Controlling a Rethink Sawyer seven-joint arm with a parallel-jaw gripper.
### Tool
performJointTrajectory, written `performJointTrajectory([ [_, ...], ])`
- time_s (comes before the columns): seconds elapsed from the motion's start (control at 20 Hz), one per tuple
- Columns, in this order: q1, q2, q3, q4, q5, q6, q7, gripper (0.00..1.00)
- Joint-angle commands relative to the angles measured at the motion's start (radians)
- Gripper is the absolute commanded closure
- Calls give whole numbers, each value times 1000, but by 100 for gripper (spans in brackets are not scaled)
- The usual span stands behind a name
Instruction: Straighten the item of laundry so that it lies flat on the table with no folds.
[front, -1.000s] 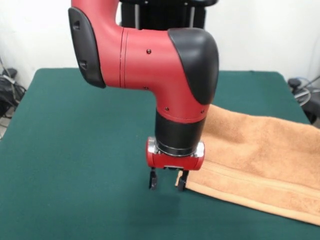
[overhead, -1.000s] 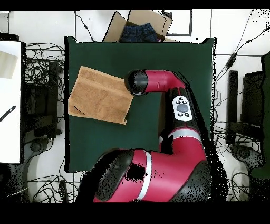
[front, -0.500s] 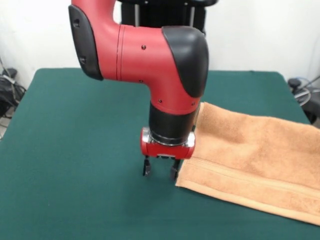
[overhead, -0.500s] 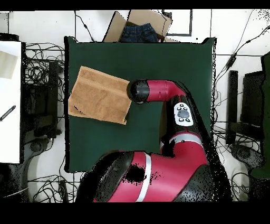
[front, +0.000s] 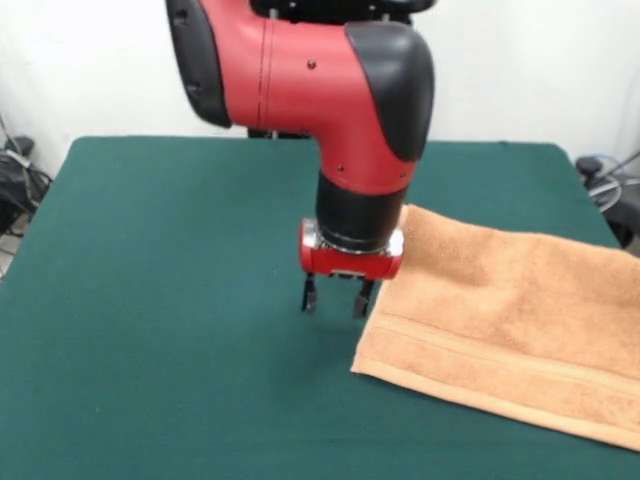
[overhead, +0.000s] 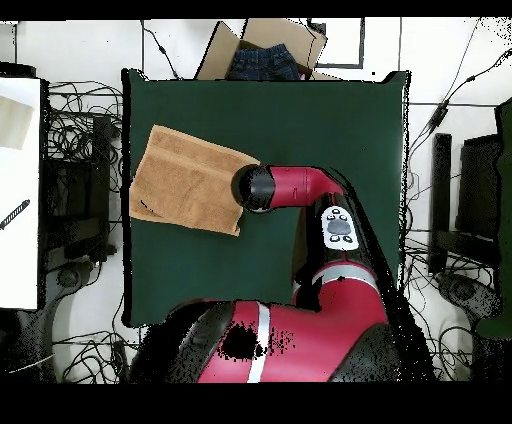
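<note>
Orange-tan terry towel (front: 510, 320), rectangular with woven band stripes near its front edge, lies spread flat on the dark green felt-topped bench (front: 170, 300), toward the right side in the front view and running off the picture's right edge. The red and black arm's tool (front: 335, 298) hovers just above the bench, right beside the towel's left edge. Its two dark fingers (front: 309, 294) point down with a clear gap between them, holding nothing.
</note>
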Motion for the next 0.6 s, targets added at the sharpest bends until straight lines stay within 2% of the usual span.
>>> performJointTrajectory([
  [0.05, 51, -84, -22, 125, 95, 46, 256, 0],
  [0.35, 126, -92, -82, 112, 143, 60, 322, 0],
  [0.6, 150, -78, -113, 107, 168, 49, 320, 0],
])
